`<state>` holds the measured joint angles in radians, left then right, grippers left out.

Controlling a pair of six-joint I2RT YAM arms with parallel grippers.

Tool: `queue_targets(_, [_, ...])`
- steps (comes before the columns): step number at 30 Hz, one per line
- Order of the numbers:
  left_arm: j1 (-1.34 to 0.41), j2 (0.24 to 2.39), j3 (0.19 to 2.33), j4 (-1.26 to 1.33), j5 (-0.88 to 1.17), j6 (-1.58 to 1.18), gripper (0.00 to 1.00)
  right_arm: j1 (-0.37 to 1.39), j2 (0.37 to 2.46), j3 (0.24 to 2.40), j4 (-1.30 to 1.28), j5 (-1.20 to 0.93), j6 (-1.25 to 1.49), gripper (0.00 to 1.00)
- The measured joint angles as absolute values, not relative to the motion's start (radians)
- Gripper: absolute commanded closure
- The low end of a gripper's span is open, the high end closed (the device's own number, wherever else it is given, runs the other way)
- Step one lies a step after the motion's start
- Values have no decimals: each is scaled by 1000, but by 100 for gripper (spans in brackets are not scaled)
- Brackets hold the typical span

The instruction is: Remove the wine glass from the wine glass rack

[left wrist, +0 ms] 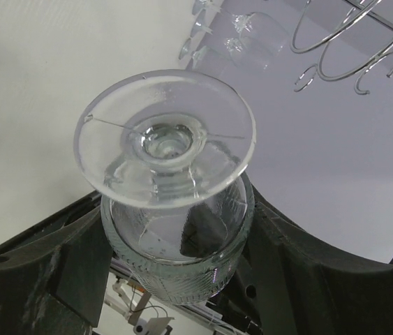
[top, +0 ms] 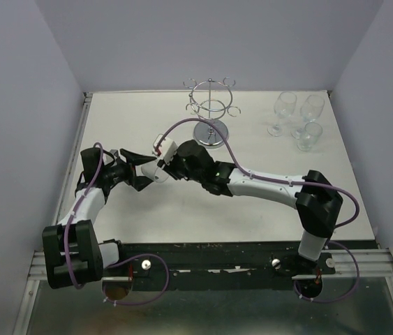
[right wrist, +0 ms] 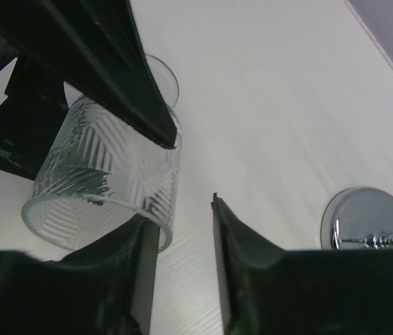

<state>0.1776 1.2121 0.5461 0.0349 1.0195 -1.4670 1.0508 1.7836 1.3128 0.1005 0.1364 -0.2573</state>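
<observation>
The wine glass (top: 156,172), with a patterned bowl and a short stem, is held off the table left of centre. My left gripper (top: 142,172) is shut on its bowl. In the left wrist view the bowl (left wrist: 175,258) sits between the black fingers (left wrist: 49,265), and its round foot (left wrist: 165,136) points toward the camera. My right gripper (top: 164,162) is open beside the glass's rim. In the right wrist view the rim (right wrist: 98,209) lies by the gripper's (right wrist: 181,213) left finger, with nothing between the fingers. The chrome wine glass rack (top: 211,105) stands at the back with empty hooks (left wrist: 343,49).
Three more glasses (top: 297,118) stand at the back right of the white table (top: 266,160) and also show in the left wrist view (left wrist: 241,35). The rack's mirrored base (right wrist: 371,220) is to the right of my right gripper. Grey walls enclose the table.
</observation>
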Motion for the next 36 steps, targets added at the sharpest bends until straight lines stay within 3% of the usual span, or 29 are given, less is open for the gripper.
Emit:
queue_targets(1, [178, 1207, 542, 32, 1017, -1466, 94, 1051, 1788, 1317, 101, 128, -261, 78])
queue_targets(2, [178, 1200, 540, 21, 1010, -1467, 76, 1052, 1792, 1321, 99, 118, -262, 90])
queue_targets(3, [180, 1196, 538, 15, 1005, -1469, 53, 1052, 1795, 1322, 98, 111, -267, 99])
queue_targets(5, [183, 1190, 534, 1, 999, -1468, 1, 1061, 1802, 1324, 98, 110, -269, 99])
queue_targets(15, [205, 1123, 493, -84, 937, -1425, 1, 1061, 1805, 1328, 92, 116, -297, 99])
queue_targets(20, [239, 1091, 469, -126, 879, -1402, 1, 1045, 1689, 1232, 48, 105, -334, 99])
queue_targets(29, [289, 1023, 416, -157, 722, -1327, 1, 938, 1296, 1162, -362, -118, -484, 99])
queue_targets(36, [292, 1046, 412, -138, 654, -1282, 1, 656, 1119, 1127, -673, -194, -580, 99])
